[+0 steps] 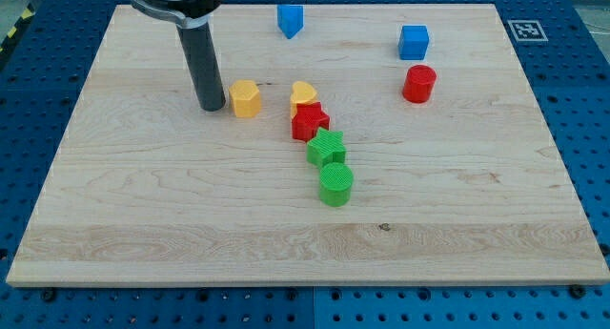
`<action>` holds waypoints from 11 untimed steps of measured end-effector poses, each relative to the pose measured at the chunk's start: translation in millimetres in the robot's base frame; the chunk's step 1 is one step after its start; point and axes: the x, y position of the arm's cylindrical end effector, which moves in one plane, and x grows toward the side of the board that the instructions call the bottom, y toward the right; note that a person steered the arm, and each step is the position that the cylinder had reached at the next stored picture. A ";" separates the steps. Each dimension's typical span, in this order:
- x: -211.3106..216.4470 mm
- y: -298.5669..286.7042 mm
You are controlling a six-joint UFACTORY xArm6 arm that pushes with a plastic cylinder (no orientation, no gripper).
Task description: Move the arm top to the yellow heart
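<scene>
The yellow heart lies near the board's middle, touching the red star just below it. My tip rests on the board to the view's left of the heart, close beside the left side of the yellow hexagon, which sits between my tip and the heart. The dark rod rises from the tip toward the view's top left.
A green star and a green cylinder continue the line below the red star. A blue pentagon-like block sits at the top, a blue cube and a red cylinder at the right. The wooden board lies on a blue perforated table.
</scene>
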 end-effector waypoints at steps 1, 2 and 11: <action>0.0 6.3; 0.0 22.5; -68.5 167.2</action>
